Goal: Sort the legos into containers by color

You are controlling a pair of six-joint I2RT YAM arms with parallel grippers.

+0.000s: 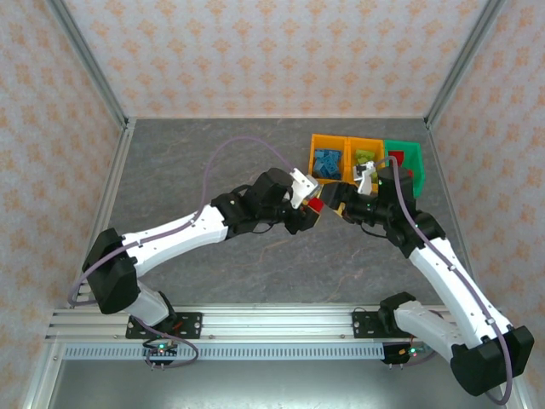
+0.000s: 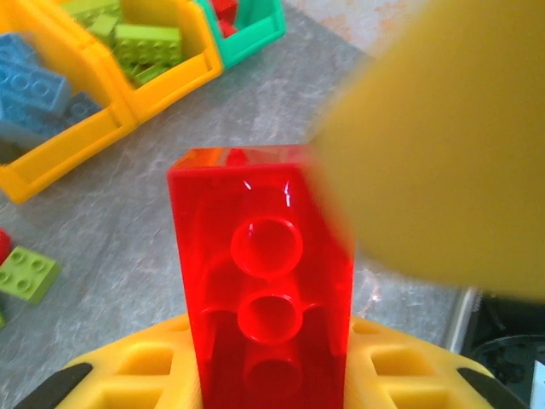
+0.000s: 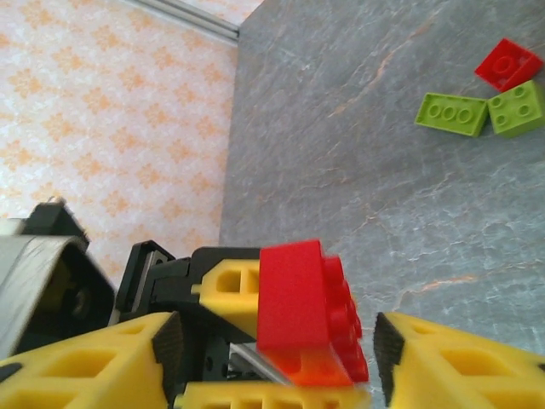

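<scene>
Peach floral wallpaper closes in a grey, stone-patterned tabletop [image 1: 213, 136]; at its far right stands a row of three joined open-top plastic bins [image 1: 351, 141]; the left orange bin [image 1: 330, 137] carries blue bricks, the middle orange bin [image 1: 368, 139] lime ones, the green bin [image 1: 417, 162] red ones.

Just in front of the bins, above the table, the two arms meet. The left gripper [image 1: 311, 207] is clenched on a red studded plastic brick [image 2: 264, 281]; its yellow fingers [image 2: 128, 375] pinch the brick's lower end, and the hollow underside with its round tubes faces the left wrist camera. The right gripper [image 3: 279, 345] has its jaws parted on either side of that same brick; the black pads [image 3: 169, 341] stand clear of it, the gap wider on one side; it grasps nothing.

Loose pieces lie on the tabletop: an oblong lime green brick [image 3: 451, 113], a squarer lime green brick [image 3: 517, 108] against it, and a small red brick [image 3: 508, 64] just beside that one; the studs are too small to show any lettering.
</scene>
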